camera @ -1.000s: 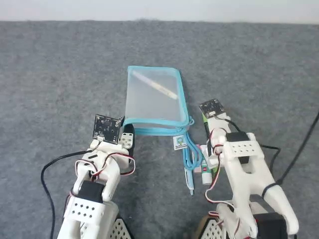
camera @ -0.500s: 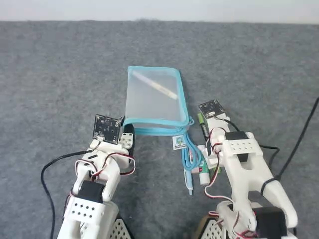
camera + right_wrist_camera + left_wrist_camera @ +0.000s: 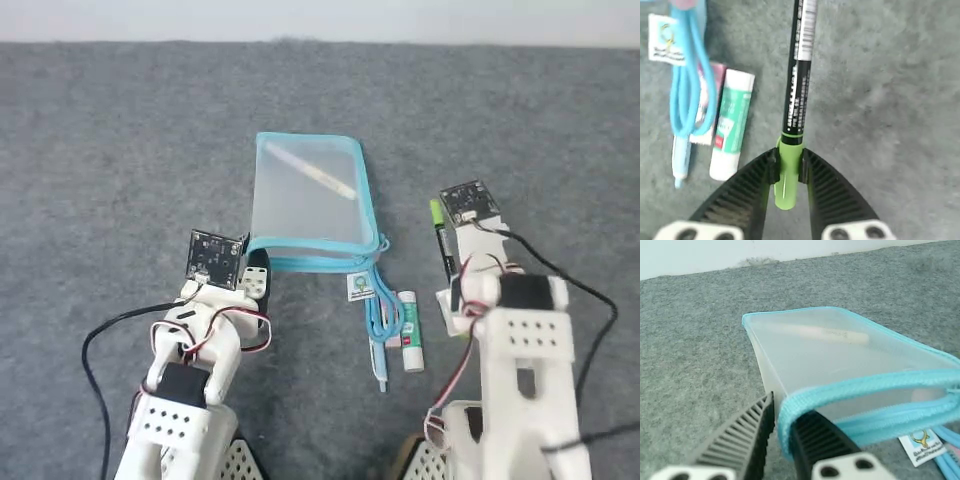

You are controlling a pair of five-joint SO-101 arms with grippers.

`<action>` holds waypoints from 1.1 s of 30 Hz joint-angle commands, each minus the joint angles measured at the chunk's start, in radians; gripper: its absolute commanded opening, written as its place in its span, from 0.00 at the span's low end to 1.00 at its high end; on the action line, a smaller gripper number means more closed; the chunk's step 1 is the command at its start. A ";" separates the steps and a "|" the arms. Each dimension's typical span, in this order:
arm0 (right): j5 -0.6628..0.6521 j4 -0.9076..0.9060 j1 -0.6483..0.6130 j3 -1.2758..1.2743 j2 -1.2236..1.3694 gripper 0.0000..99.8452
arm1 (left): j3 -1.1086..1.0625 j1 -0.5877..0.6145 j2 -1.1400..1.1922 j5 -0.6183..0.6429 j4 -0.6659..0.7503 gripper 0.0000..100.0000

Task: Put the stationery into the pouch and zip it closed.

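Left gripper [image 3: 782, 412]: jaws closed to a narrow gap, with the near-left corner of the zip trim pinched between them.

The translucent plastic pouch with light-blue zip edging [image 3: 305, 205] lies on the grey felt-like table [image 3: 120, 150], mouth end held up towards the arms. A cream stick [image 3: 312, 175] is already inside.

Just right of the mouth, a blue pen [image 3: 379, 365] and a green-and-white glue stick [image 3: 410, 330] lie loose, with a blue cord looped over the pen.

Right gripper [image 3: 788, 165]: clamped on the green cap end of a black marker [image 3: 799, 80], whose barrel juts forward beside the pouch's right edge without touching it.

Risks, as judged:
- The hold is on the cap end alone, so the long barrel may pivot or droop on the swing across.
- The mouth looks shallow, and a low tip would catch the trim and shove the pouch out of the left pinch.
- The cord by the mouth could snag the barrel.
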State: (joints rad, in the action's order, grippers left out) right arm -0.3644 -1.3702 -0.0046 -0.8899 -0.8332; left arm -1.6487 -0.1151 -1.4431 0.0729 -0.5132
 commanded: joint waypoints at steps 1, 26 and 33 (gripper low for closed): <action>-0.144 -0.090 -0.027 0.071 -0.127 0.01 | 0.018 0.006 0.009 -0.012 0.000 0.01; -0.115 -0.101 -0.421 0.229 0.101 0.01 | 0.019 0.006 0.009 -0.012 0.002 0.01; 0.035 -0.222 -0.444 0.654 0.387 0.01 | 0.018 0.006 0.009 -0.012 0.002 0.01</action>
State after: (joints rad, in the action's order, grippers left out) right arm -0.3920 -1.5313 -0.4204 -0.4634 -0.5524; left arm -1.6487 -0.1166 -1.4431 0.0729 -0.5132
